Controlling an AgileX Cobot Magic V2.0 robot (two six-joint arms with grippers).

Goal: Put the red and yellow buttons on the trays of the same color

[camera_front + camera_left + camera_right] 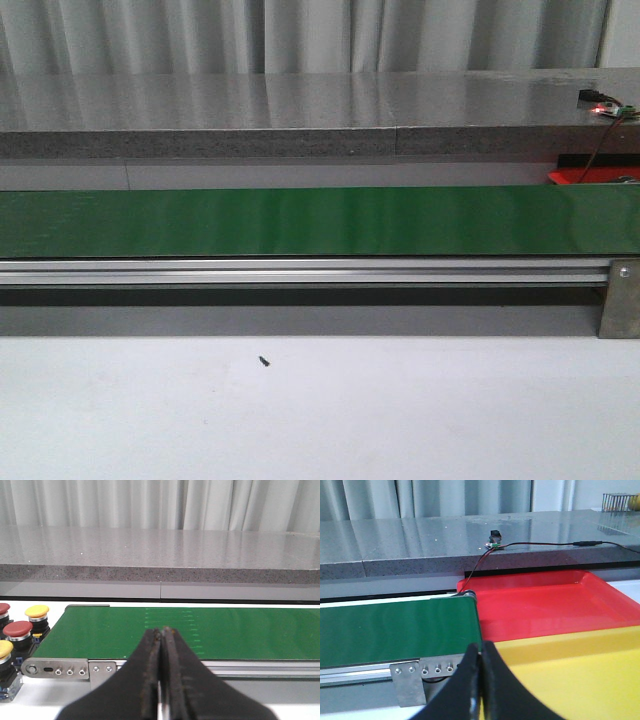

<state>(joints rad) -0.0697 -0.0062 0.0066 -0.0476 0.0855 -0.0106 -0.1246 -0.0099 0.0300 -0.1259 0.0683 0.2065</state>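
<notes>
Behind green conveyor belt (pixel 300 221), grey stone counter (pixel 300 115), curtains (pixel 300 35).

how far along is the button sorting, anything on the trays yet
Nothing looks done. The red tray and the yellow tray show no buttons in the parts visible. Nothing is in hand: the left claw and right claw are both shut on nothing. The red buttons and yellow buttons sit grouped beside the end of the green belt, so all the sorting is left.
</notes>
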